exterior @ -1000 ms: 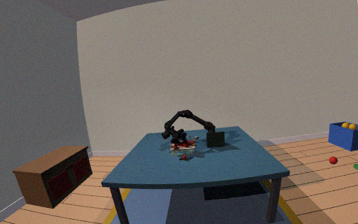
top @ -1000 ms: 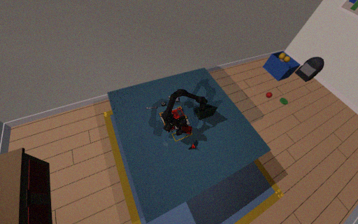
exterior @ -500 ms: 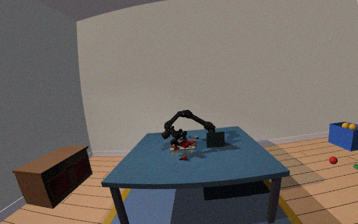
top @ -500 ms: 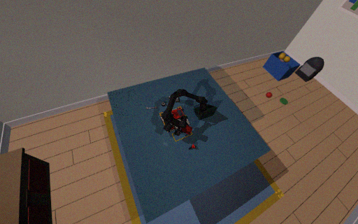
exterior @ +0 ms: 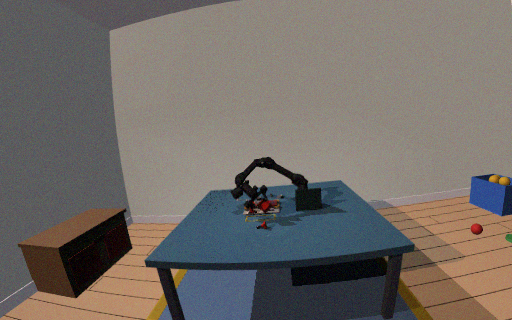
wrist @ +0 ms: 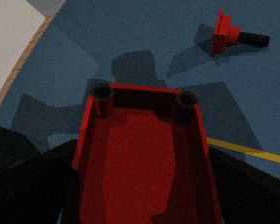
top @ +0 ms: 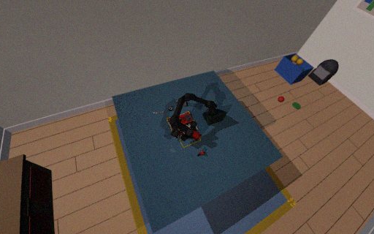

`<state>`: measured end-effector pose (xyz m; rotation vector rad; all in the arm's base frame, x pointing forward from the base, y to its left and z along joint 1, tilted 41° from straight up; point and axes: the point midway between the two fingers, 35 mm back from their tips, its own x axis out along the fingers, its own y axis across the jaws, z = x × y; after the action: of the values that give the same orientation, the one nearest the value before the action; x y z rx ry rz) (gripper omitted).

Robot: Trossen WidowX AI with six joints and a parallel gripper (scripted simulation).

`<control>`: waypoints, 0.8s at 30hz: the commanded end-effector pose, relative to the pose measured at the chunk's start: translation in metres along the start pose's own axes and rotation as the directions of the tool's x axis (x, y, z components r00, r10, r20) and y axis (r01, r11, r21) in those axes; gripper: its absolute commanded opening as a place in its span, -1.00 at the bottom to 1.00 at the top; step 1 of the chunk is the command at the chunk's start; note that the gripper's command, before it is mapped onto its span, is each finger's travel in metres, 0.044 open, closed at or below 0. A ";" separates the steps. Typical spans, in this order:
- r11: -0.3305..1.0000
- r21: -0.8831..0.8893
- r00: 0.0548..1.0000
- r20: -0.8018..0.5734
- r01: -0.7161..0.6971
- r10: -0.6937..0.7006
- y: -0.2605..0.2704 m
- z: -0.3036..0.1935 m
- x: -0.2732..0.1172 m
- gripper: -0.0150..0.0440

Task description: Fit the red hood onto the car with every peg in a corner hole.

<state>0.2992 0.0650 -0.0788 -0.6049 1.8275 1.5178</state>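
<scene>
The hood (top: pixel 196 135) (exterior: pixel 265 205) (wrist: pixel 136 150) is a red shell, held off the table. The wrist view looks into its hollow inside, with two dark-holed corner bosses at its far end; its near end is cut off by the frame. My gripper (top: pixel 192 134) (wrist: pixel 143 151) is shut on the hood, a dark finger along each long side. The car chassis (top: pixel 186 117) shows red in the top view, beside and partly behind the arm. The engine block and the pegs are too small or hidden to make out. The chassis is not in the wrist view.
A small red part with a black stem (top: pixel 201 153) (exterior: pixel 263 226) (wrist: pixel 226 35) lies on the table (top: pixel 155 175) (exterior: pixel 207 250) beyond the hood. A yellow outline (top: pixel 190 145) (wrist: pixel 251 150) marks the table near the hood. Small parts (top: pixel 170 108) lie behind the arm.
</scene>
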 end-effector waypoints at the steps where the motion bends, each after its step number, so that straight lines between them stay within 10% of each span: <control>1: 0.993 0.119 1.000 0.003 -0.002 0.002 0.000 0.001 0.000 -0.49; 24: 0.706 0.708 1.000 0.003 -0.003 0.002 0.000 0.001 0.000 -0.49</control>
<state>0.2993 0.0649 -0.0789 -0.2609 2.1737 0.7820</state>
